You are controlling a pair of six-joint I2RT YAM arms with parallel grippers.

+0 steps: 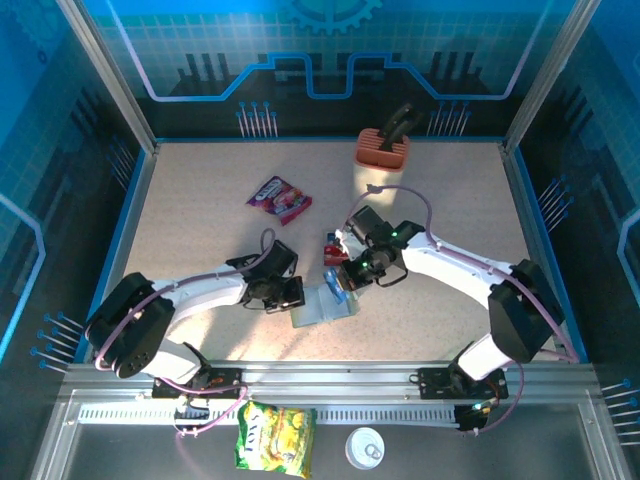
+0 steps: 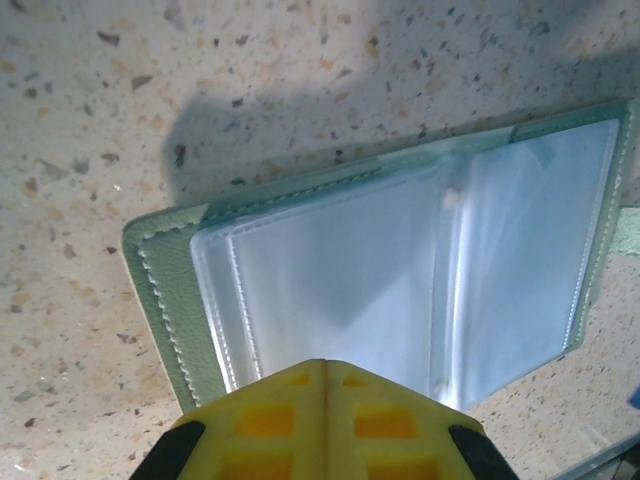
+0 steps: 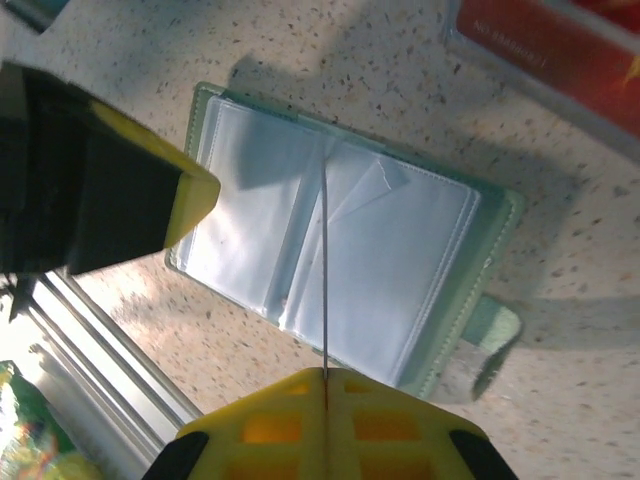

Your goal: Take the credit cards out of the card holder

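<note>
Card holder (image 1: 322,308) lies spread open and flat on the speckled table (image 1: 200,230), toward 6 o'clock and close to the metal rail (image 1: 400,372) along the near edge. We count one holder with two clear pocket panels, its green stitched rim showing all round and a clasp tab (image 3: 495,340) sticking out past one short edge. From 9 o'clock the left gripper (image 2: 325,365) reaches over the holder's rim with its yellow fingers pressed together; we cannot tell whether they touch it. From 1 o'clock the right gripper (image 3: 325,375) hangs above the middle fold, fingers pinching one thin blue card (image 1: 338,288), which we see edge-on from its wrist. Just beyond the holder at 12 o'clock lie the red cards (image 1: 329,244); we cannot count them, as they overlap. Open tabletop runs from the holder toward 9 o'clock up to the blue side wall, and again toward 3 o'clock beyond the right arm. We count one purple snack packet (image 1: 279,198) at 11 o'clock, well apart, and one orange knife block (image 1: 383,148) at 1 o'clock against the far edge. Below the rail sit one yellow-green packet (image 1: 275,437) and one white lid (image 1: 365,448).
</note>
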